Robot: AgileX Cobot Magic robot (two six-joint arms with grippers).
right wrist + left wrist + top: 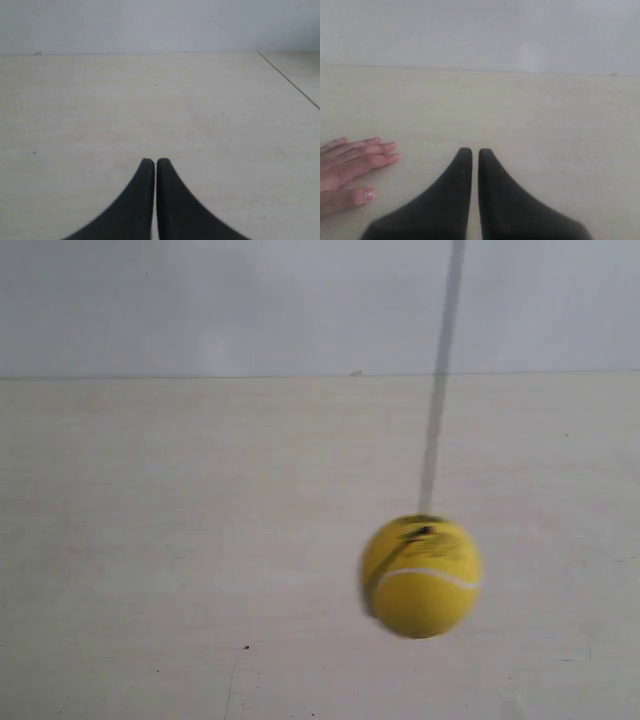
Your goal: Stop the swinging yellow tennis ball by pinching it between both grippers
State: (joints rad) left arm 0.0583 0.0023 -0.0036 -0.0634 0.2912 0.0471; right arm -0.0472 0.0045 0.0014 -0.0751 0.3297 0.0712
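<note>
The yellow tennis ball [421, 576] hangs on a thin string [438, 390] in the exterior view, right of centre, blurred by motion, with its white seam and a dark sticker showing. No gripper appears in that view. In the left wrist view my left gripper [471, 151] is shut, its black wedge fingers nearly touching with nothing between them, over the pale table. In the right wrist view my right gripper [151, 161] is also shut and empty. The ball shows in neither wrist view.
A person's hand [350, 167] lies flat on the table beside the left gripper. The pale wooden table [200, 540] meets a grey-white wall [250, 300] at the back. A table seam or edge [292, 82] runs diagonally in the right wrist view.
</note>
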